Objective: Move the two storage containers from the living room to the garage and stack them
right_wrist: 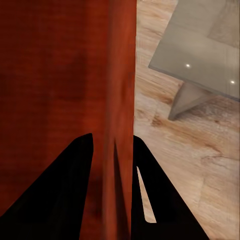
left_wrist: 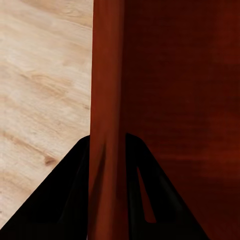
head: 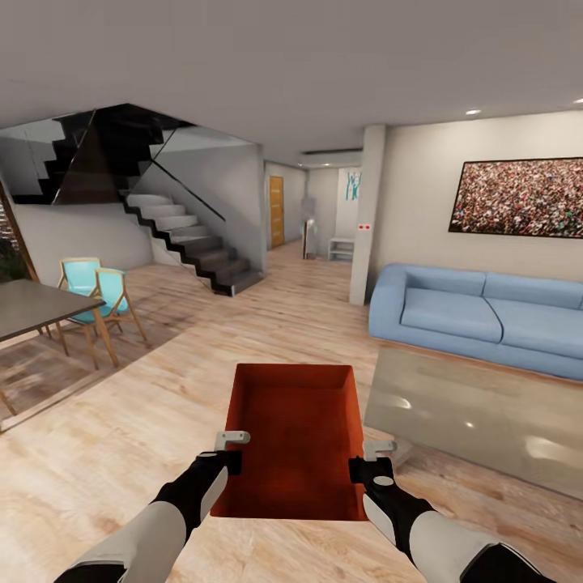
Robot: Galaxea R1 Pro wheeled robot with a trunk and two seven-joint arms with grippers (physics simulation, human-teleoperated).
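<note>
Bin hangs above the wood floor in the living room, each claw, left and right, pinched shut on a side wall, likely so it rides level toward the garage.

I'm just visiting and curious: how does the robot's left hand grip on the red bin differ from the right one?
The left gripper pinches the bin by its left wall; the right gripper pinches the opposite right wall. The right one is beside the glass table; the left one is over bare wood floor. Both straddle a thin wall, one finger inside, one outside.
</note>
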